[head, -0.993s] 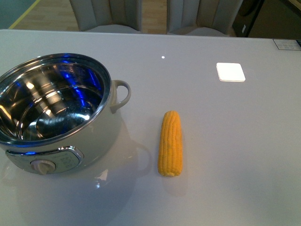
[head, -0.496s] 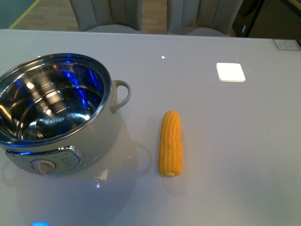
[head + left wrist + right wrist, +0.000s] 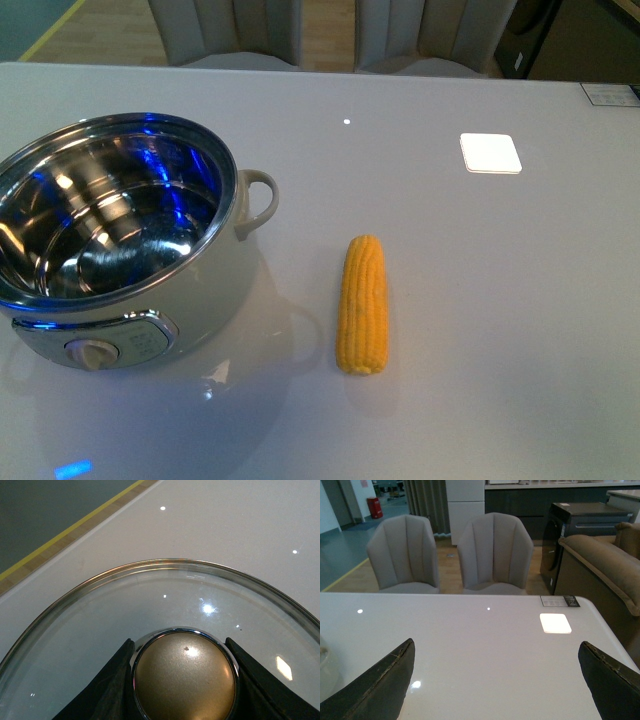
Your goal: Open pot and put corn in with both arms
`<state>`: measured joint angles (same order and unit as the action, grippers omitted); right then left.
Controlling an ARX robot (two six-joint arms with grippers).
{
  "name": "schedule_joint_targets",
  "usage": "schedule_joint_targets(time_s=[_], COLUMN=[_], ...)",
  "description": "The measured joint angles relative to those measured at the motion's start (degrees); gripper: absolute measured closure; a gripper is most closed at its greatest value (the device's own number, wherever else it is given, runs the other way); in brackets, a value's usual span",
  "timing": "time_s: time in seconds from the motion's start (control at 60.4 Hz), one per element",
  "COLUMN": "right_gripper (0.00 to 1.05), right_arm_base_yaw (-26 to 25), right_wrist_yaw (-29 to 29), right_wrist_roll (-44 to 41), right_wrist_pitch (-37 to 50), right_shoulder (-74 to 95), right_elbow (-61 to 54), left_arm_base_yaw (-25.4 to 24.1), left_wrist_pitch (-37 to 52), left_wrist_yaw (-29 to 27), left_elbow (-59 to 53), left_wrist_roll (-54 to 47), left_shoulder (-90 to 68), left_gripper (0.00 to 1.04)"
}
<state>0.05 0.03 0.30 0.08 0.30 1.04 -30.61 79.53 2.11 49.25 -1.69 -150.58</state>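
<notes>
The pot point(image 3: 215, 300) is standing open and the corn point(image 3: 362, 305) is lying just right of it, neither shifting over the last second; the left gripper point(image 3: 184, 680) is clamping the knob point(image 3: 184, 672) of the glass lid point(image 3: 125, 610); the right gripper point(image 3: 496, 650) is hanging wide open and empty, so loading is pending.

Two grey chairs point(image 3: 495, 550) stand behind the white table point(image 3: 480, 300).

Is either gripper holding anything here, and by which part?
The left gripper holds the glass lid by its gold knob, fingers on either side of it. The right gripper is open and holds nothing.
</notes>
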Motion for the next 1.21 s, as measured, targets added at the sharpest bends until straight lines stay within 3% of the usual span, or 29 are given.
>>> schedule_joint_targets(time_s=[0.397,0.645,0.678,0.745,1.208], right_gripper=[0.09,0.09,0.09,0.09,0.09], right_arm_base_yaw=[0.0,0.0,0.0,0.0,0.0], right_wrist_yaw=[0.0,0.0,0.0,0.0,0.0], right_wrist_roll=[0.0,0.0,-0.02,-0.02,-0.02], right_wrist_pitch=[0.0,0.0,0.0,0.0,0.0], right_shoulder=[0.0,0.0,0.0,0.0,0.0], right_elbow=[0.0,0.0,0.0,0.0,0.0], left_arm_base_yaw=[-0.02,-0.02,-0.02,-0.02,-0.02], left_wrist_pitch=[0.11,0.28,0.28,0.28,0.28], left_wrist_yaw=[0.0,0.02,0.02,0.02,0.04], left_elbow=[0.0,0.0,0.0,0.0,-0.28], left_wrist_roll=[0.48,0.57,0.7,0.7,0.74], left_shoulder=[-0.24,-0.28,-0.26,-0.28,-0.17], left_gripper=[0.58,0.18,0.19,0.05,0.07])
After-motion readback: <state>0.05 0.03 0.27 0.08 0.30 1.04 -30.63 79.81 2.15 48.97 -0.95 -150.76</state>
